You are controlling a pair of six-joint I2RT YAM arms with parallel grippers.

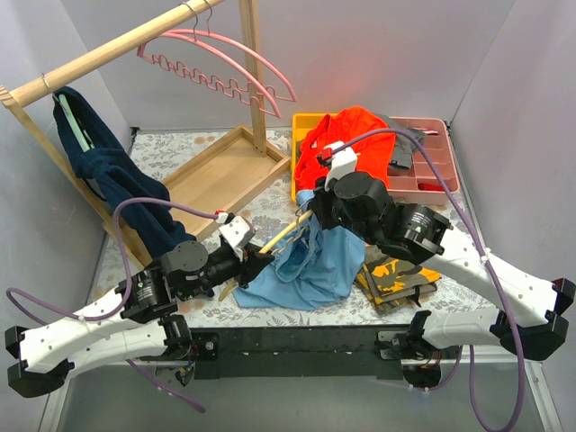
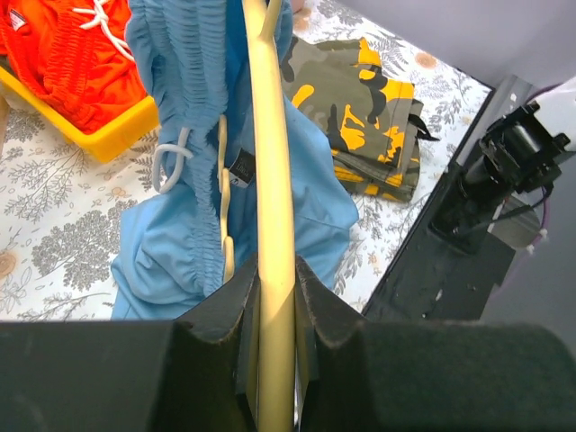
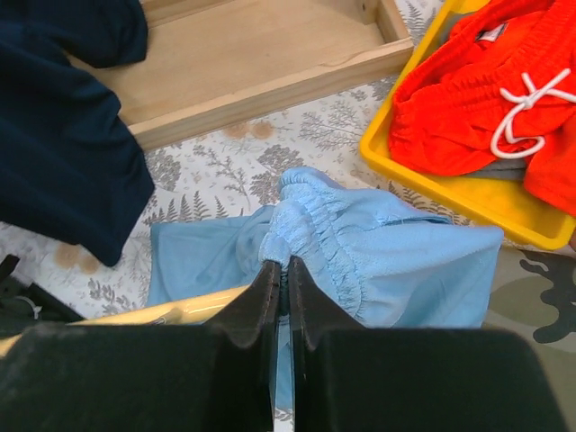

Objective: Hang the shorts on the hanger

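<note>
**Two firm holds at mid-table**

The left gripper [image 2: 274, 281] was closed on the hanger [image 2: 270, 162]; the right gripper [image 3: 281, 277] pinched the waistband of the shorts [image 3: 396, 265], lying centre-near; their black tag [image 2: 239, 167] was unreadable.

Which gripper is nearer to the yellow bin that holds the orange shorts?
Right. The right gripper, shut on the sky-blue shorts, sits just in front of the yellow bin. The left gripper, clamping the pale-yellow hanger, is farther, toward the near edge.
</note>
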